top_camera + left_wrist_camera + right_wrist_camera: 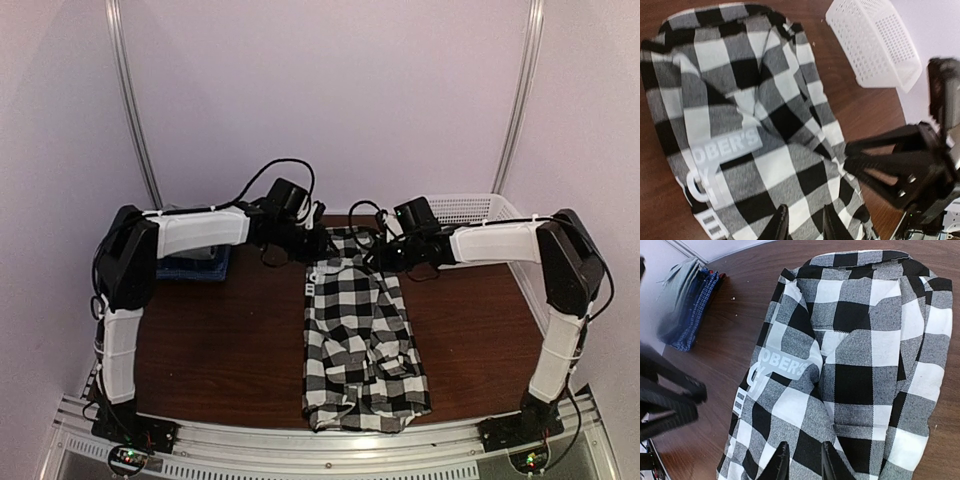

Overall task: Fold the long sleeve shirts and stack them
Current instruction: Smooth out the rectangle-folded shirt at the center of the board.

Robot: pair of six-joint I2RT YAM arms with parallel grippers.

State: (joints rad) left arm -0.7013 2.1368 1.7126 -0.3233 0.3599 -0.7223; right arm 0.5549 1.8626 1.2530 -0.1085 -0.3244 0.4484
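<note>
Left claw [308,246]: over the far left corner of the plaid shirt [360,340], fingers pointing down at the cloth. Its wrist view shows two dark fingertips [781,226] set a narrow gap apart, with flat check fabric visible between them. Reads as slightly open, no fold pinched. Contact with the cloth cannot be judged.

Right claw [388,256]: over the far right corner of the same shirt, facing the left one across the collar end. Its own view shows the same picture: fingertips [780,463] parted a little, cloth lying flat in the gap, nothing gripped.

Plaid shirt: black-and-white large check, lying lengthwise down the middle of the brown counter [230,340]. It is folded into a long narrow strip, with the near end close to the counter's near edge and the far end under both claws. The surface is rumpled, with loose folds along the right side. Grey lettering [785,366] is printed on the left half and is partly readable.

Folded shirts [195,268]: a small pile at the far left of the counter under the left arm, dark blue with a grey one showing, well apart from the plaid shirt.

White mesh basket [465,208]: far right corner, behind the right arm.
</note>
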